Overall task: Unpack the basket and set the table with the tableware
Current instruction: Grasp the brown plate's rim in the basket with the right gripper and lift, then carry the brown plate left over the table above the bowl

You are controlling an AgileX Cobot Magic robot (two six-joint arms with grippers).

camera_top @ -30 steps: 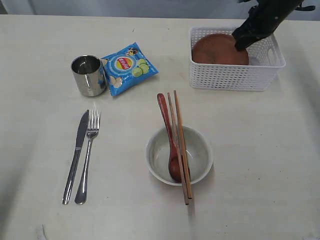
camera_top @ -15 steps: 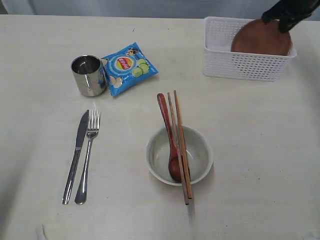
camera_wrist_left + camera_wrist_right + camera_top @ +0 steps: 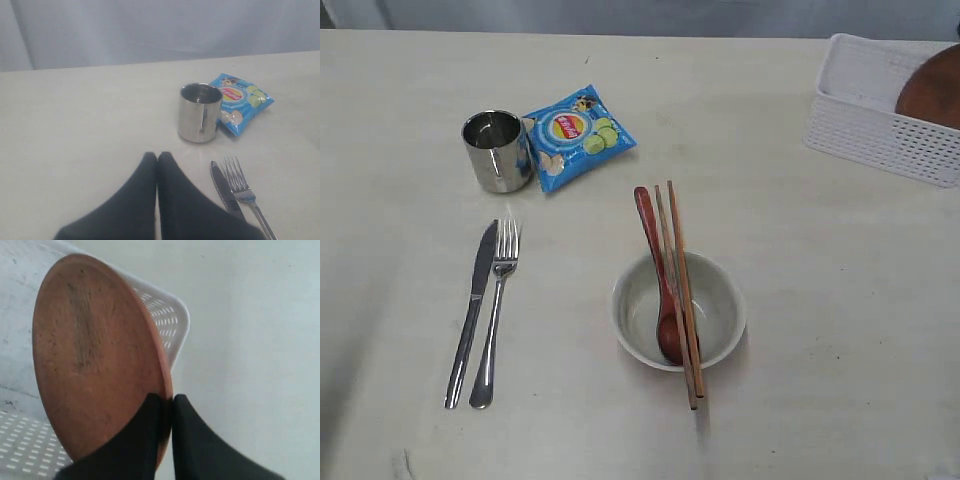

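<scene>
The round brown plate (image 3: 90,350) stands tilted on edge in the white basket (image 3: 167,322), and my right gripper (image 3: 169,400) is shut on its rim. In the exterior view the basket (image 3: 880,130) and plate (image 3: 932,88) sit at the far right edge; neither arm shows there. My left gripper (image 3: 157,157) is shut on nothing, held well above the table. The steel cup (image 3: 497,150) stands upright at the back left. The grey-green bowl (image 3: 623,300) holds the dark spoon (image 3: 658,270), and the chopsticks (image 3: 682,290) lie across it.
A blue chip bag (image 3: 578,132) lies next to the cup. Knife (image 3: 472,305) and fork (image 3: 495,315) lie side by side at the front left. The cream table (image 3: 820,300) runs wide between the bowl and the basket.
The basket with the plate has slid far to the right, nearly out of the exterior view, and the right arm has left that view. All other tableware stays put.
</scene>
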